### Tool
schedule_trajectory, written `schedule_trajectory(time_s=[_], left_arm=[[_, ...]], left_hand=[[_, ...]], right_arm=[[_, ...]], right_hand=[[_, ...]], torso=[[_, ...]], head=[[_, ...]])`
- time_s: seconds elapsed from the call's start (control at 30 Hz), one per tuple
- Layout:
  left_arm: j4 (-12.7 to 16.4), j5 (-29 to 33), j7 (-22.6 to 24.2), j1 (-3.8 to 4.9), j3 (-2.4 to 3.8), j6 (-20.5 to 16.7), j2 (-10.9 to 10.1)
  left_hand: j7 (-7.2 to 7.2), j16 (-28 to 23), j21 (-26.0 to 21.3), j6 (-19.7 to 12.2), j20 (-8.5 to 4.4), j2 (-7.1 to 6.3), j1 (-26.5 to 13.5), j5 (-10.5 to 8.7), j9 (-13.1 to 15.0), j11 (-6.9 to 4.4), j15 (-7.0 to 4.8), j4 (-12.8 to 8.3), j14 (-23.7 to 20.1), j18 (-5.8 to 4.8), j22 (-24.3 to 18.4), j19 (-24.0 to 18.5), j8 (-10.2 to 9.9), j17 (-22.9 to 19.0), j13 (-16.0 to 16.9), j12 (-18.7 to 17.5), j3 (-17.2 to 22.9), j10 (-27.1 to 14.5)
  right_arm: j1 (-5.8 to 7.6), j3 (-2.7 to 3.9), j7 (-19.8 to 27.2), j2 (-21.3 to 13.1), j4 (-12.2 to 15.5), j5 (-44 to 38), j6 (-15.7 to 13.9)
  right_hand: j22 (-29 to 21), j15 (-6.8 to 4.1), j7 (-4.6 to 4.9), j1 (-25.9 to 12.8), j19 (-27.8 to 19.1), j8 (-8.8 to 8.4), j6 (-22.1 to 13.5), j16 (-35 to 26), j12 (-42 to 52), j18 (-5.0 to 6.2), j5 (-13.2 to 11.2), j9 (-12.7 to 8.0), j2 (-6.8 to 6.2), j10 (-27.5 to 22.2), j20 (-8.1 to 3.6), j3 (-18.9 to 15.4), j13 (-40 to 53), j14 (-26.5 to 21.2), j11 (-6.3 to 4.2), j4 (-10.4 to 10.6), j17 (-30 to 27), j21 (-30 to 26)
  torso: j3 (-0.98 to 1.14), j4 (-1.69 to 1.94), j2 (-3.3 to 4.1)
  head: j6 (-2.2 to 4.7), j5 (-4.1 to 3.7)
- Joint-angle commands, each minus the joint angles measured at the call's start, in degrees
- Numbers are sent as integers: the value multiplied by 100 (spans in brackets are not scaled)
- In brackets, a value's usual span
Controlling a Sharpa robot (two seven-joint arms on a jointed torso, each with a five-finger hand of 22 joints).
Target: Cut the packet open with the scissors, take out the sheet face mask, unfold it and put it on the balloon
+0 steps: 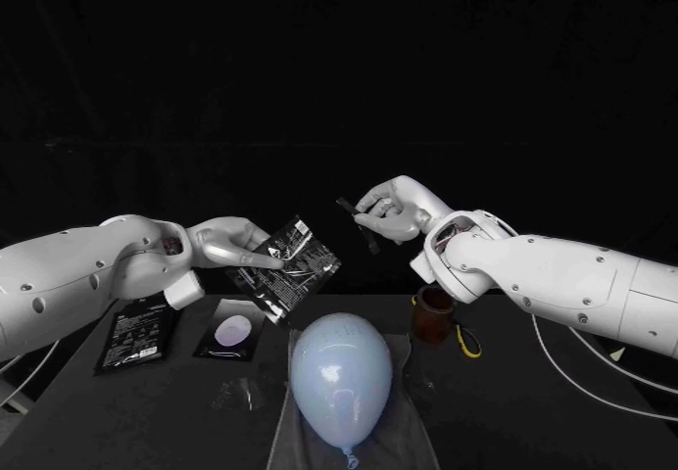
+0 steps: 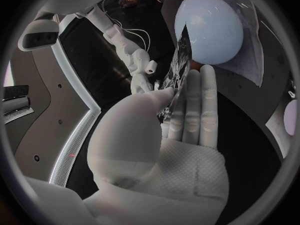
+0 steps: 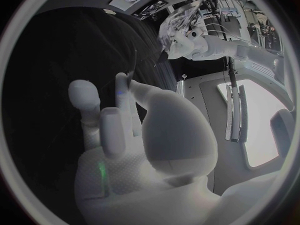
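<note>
My left hand (image 1: 233, 245) holds a black face-mask packet (image 1: 293, 259) up in the air above the table, pinched at its left edge between thumb and fingers. In the left wrist view the packet (image 2: 179, 67) stands edge-on past the fingers (image 2: 200, 110). To the packet's right, my right hand (image 1: 399, 211) grips a thin black strip (image 1: 358, 225), a short gap away from the packet's upper right corner. The pale blue balloon (image 1: 339, 370) lies below them at the table's front centre, also seen as the balloon (image 2: 209, 30). The right wrist view shows my left hand with the packet (image 3: 178, 25) ahead.
The balloon rests on a grey cloth (image 1: 410, 421). A second black packet (image 1: 137, 333) and a small pouch with a pale round patch (image 1: 233, 333) lie at the left. A brown cup (image 1: 431, 313) and a yellow-and-black tool (image 1: 467, 341) sit under my right arm.
</note>
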Motion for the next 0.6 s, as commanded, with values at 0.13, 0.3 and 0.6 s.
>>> schedule_trajectory(time_s=[0.13,0.3,0.6], left_arm=[[-395,476,363,10,14,-574,-37],[-637,695,439,11,14,-764,-23],[-882,1062,553,10,13,-1405,108]], left_hand=[[-9,-23,35,44,-12,26,23,39,1157,-7,-38,5,18,76,7,-44,35,9,10,-25,28,34],[-9,-23,36,44,-12,25,23,39,1157,-7,-39,5,18,76,7,-44,35,9,10,-25,29,34],[-10,-24,40,45,-13,26,26,39,1159,-8,-40,2,20,77,10,-45,32,12,11,-25,35,35]], right_arm=[[-88,3,216,-88,199,-322,331],[-198,2,262,-69,315,-641,392],[-372,0,331,72,711,-1653,503]], right_hand=[[-17,-27,0,-8,-66,18,-39,5,-29,110,14,420,24,147,0,106,7,159,-146,-67,-10,-13],[-19,-25,3,-15,-74,18,-46,0,-34,111,14,427,20,142,2,109,8,155,-144,-70,-26,-16],[-32,-19,10,-17,-105,18,-70,-15,-55,115,14,453,24,121,8,137,10,142,-137,-91,-60,-32]], torso=[[-5,4,6],[-3,10,9],[0,-13,1]], head=[[-41,95],[-94,208],[-256,522]])
